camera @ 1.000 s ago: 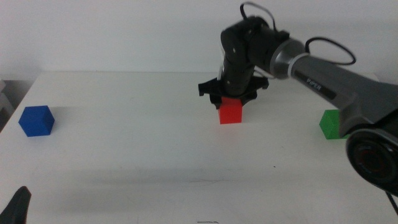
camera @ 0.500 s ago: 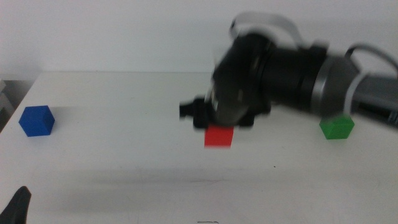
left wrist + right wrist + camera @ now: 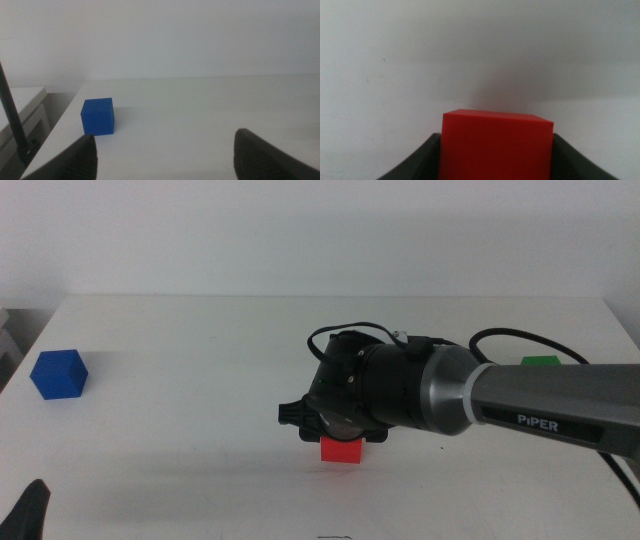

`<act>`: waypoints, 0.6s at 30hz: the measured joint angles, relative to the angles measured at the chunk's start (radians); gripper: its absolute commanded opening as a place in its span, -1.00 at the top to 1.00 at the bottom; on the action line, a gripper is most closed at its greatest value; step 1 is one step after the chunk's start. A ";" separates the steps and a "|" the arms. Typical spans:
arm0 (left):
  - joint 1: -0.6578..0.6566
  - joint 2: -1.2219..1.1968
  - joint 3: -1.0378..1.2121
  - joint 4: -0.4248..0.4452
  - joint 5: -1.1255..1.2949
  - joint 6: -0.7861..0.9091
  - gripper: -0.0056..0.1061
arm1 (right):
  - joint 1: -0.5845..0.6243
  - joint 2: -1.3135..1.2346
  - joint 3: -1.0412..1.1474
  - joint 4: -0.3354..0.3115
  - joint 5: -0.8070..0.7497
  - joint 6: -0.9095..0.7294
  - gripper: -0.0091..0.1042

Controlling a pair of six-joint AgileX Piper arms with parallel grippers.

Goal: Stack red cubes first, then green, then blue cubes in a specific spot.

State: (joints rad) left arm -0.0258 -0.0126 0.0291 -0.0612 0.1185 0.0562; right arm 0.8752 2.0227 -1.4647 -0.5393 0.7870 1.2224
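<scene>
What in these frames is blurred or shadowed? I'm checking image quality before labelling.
Middle view: sharp, soft shadow under the right gripper holding the red cube. Right wrist view: cube crisp, diffuse shadow on the table beyond it. Left wrist view: blue cube slightly soft, left gripper blurry.

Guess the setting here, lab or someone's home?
Likely a robot lab test bench: a bare white table against a blank wall, holding only colored cubes, blue, green, and red in the right gripper. The left gripper waits, open.
</scene>
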 measured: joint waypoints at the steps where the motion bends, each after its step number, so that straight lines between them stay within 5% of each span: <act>1: 0.000 0.000 0.000 0.000 0.000 0.000 -0.78 | 0.002 0.001 0.000 0.001 0.000 0.000 0.86; 18: 0.000 0.000 0.000 0.000 0.000 0.000 -0.78 | 0.007 0.025 0.000 -0.002 -0.015 -0.044 0.86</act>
State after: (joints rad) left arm -0.0258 -0.0126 0.0291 -0.0612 0.1185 0.0562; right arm 0.8825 2.0474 -1.4647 -0.5415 0.7718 1.1788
